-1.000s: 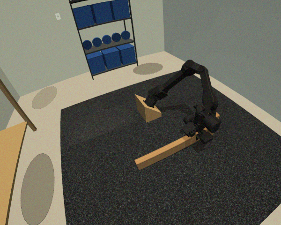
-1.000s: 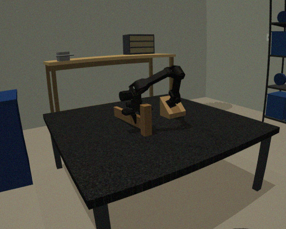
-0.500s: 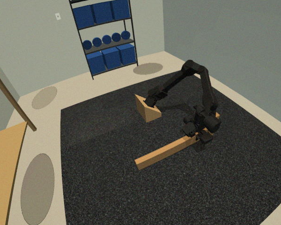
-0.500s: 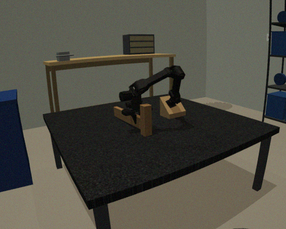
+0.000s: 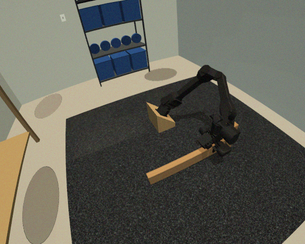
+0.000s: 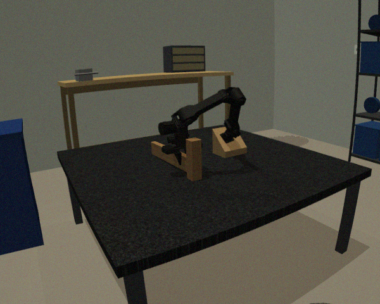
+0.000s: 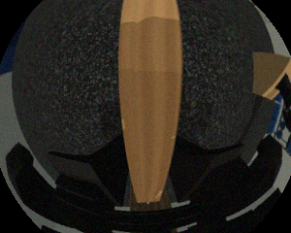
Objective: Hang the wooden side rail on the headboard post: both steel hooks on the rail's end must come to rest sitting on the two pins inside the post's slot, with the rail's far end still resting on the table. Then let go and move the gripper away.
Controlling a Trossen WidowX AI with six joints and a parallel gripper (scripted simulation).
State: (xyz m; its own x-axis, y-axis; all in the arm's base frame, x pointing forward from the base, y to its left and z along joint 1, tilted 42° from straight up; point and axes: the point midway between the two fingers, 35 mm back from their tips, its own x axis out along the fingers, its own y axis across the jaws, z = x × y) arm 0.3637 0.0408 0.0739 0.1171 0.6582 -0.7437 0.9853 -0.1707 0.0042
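Observation:
The wooden side rail runs lengthwise from the headboard post. The post stands upright on the dark table. My gripper is shut on the rail near its post end, with one finger on each side. The rail's far end looks down on the table. In the exterior view the rail's near end disappears behind the post, close against it. The hooks, pins and slot are hidden, so I cannot tell whether the hooks sit on the pins.
The arm's wooden wedge base stands on the table to one side of the rail. The arm arches from it to the rail. A workbench, shelving with blue bins and a blue block stand beyond the table.

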